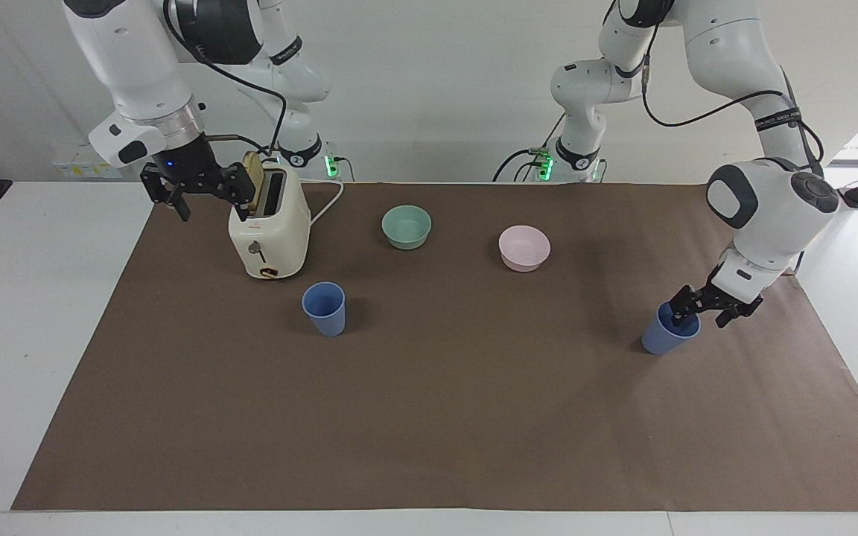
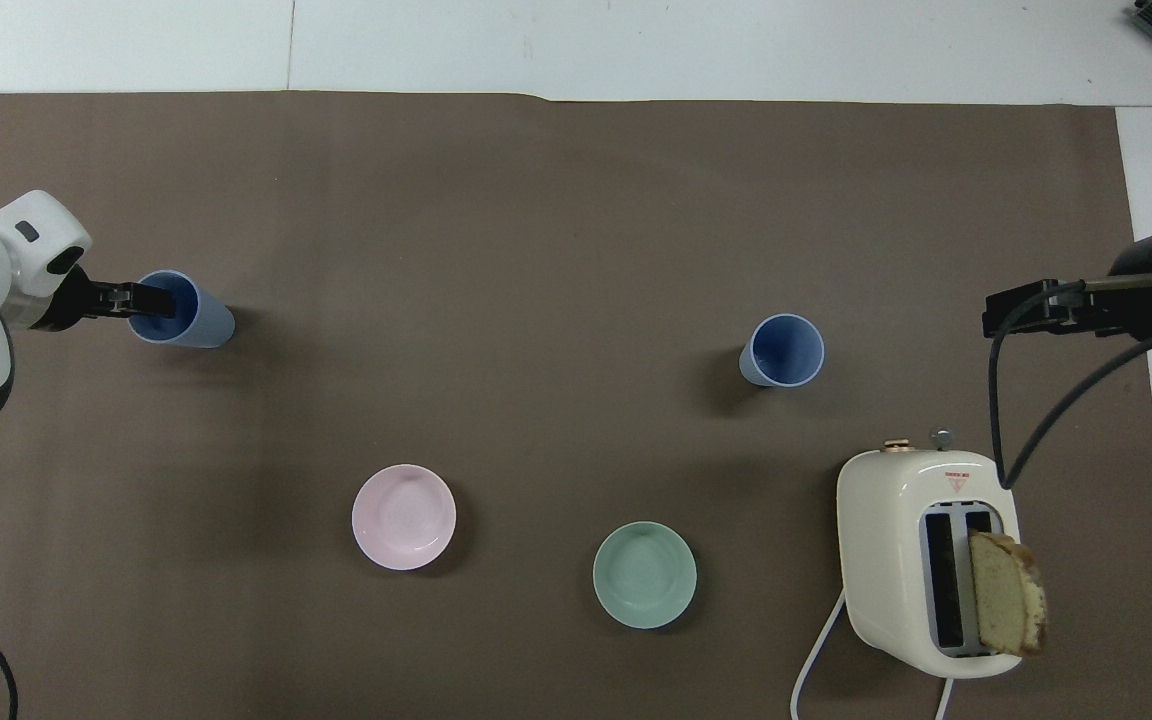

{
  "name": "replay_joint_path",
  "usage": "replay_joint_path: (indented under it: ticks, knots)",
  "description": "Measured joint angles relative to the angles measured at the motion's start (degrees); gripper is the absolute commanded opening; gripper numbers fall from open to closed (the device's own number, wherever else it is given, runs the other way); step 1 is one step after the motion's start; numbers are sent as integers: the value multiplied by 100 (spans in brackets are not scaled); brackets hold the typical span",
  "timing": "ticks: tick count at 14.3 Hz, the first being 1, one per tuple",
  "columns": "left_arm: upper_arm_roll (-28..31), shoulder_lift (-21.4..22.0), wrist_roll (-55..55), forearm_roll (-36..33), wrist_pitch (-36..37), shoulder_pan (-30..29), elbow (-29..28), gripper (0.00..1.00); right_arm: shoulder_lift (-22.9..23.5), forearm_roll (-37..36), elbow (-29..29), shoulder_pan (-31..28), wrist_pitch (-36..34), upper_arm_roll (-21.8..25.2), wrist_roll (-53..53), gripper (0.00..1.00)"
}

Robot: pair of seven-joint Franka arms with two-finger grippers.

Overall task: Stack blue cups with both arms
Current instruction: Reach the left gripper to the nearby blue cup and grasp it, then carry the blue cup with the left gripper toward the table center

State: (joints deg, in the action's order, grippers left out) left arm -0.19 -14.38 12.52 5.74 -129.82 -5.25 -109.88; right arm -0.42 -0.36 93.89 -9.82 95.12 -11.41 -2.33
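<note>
One blue cup (image 1: 658, 340) stands upright toward the left arm's end of the mat; it also shows in the overhead view (image 2: 204, 322). My left gripper (image 1: 699, 321) is open and low at this cup's rim, with one finger inside the cup and the other outside; in the overhead view it (image 2: 141, 300) sits over the rim. The second blue cup (image 1: 325, 309) stands upright beside the toaster, farther from the robots than it, and shows in the overhead view (image 2: 782, 350). My right gripper (image 1: 211, 201) is open, empty and raised beside the toaster; it also shows in the overhead view (image 2: 998, 312).
A cream toaster (image 1: 269, 231) with a bread slice (image 2: 1006, 595) in one slot stands toward the right arm's end. A pale green bowl (image 1: 407, 225) and a pink bowl (image 1: 524, 247) sit nearer to the robots than the cups. A brown mat (image 1: 429, 417) covers the table.
</note>
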Motion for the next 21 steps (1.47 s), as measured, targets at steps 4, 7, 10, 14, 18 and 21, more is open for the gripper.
replay_joint_path:
  ticks: [4, 7, 10, 14, 18, 21]
  knots:
    - [0, 0, 1, 2, 0, -3, -3, 38, 0, 0, 0, -4, 0, 0, 0, 100]
    - [0, 0, 7, 3, 0, -5, -3, 8, 0, 0, 0, -4, 0, 0, 0, 100]
    - [-35, 8, 45, 16, 3, -4, 1, 0, 0, 0, 0, -4, 0, 0, 0, 100]
    - [-55, 35, 69, 15, 4, -4, 12, 0, 0, 0, 0, -6, 0, 0, 0, 100]
    - [-123, 335, 80, 15, 137, 130, 40, 0, 0, 0, 0, -6, 0, 0, 0, 100]
    - [-142, 547, -83, 15, 278, 599, 39, 0, 0, 0, 0, -6, 0, 0, 0, 100]
